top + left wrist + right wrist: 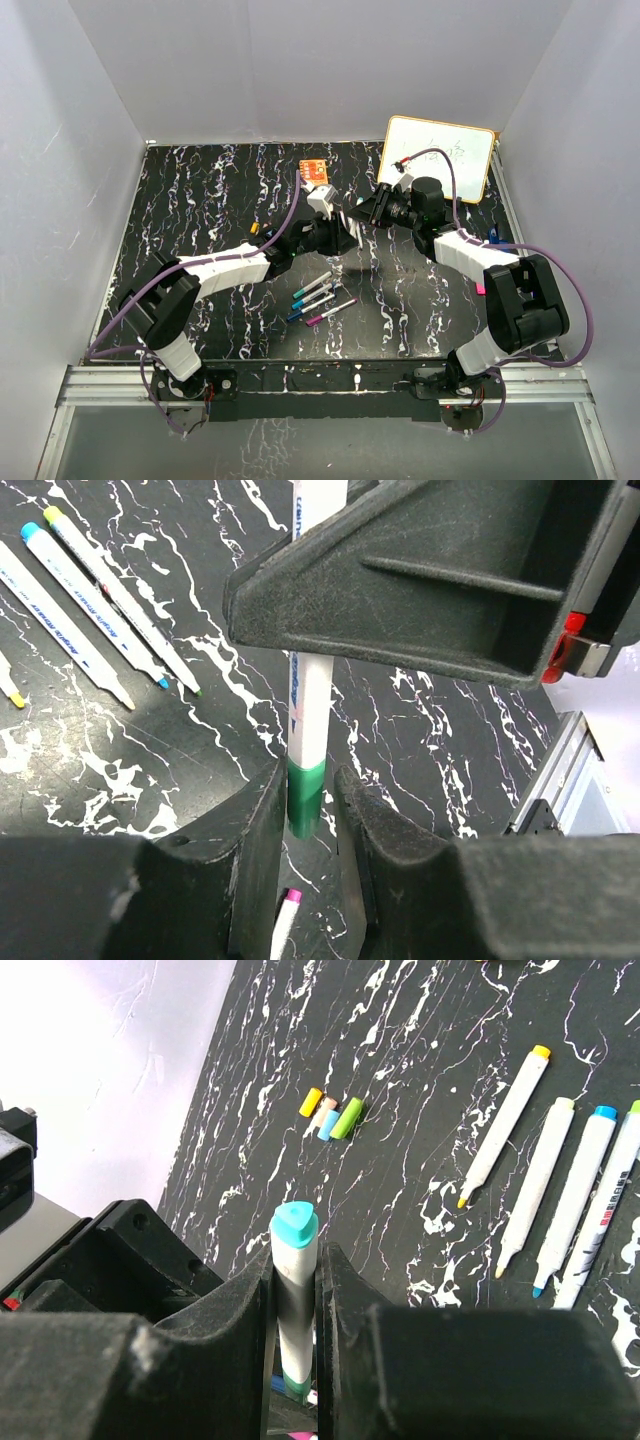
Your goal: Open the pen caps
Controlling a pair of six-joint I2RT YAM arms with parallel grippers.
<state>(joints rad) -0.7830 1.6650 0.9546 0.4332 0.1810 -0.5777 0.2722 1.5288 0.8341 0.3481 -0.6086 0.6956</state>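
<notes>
My right gripper [295, 1260] is shut on a white pen barrel [296, 1310] with a teal end [294, 1227], held in the air over the middle of the table. The pen's green cap [305, 798] sits on its other end, between the fingers of my left gripper [308, 780], which is still a little open around it. The two grippers meet tip to tip in the top view, left [343, 228] and right [362, 215]. Several uncapped pens [318, 298] lie on the table below. Loose caps [330, 1115] lie in a small cluster to the left.
An orange square block [313, 170] lies at the back centre and a whiteboard [440, 155] at the back right. A magenta-ended pen [288, 920] lies under the left fingers. White walls enclose the black marbled table [200, 190].
</notes>
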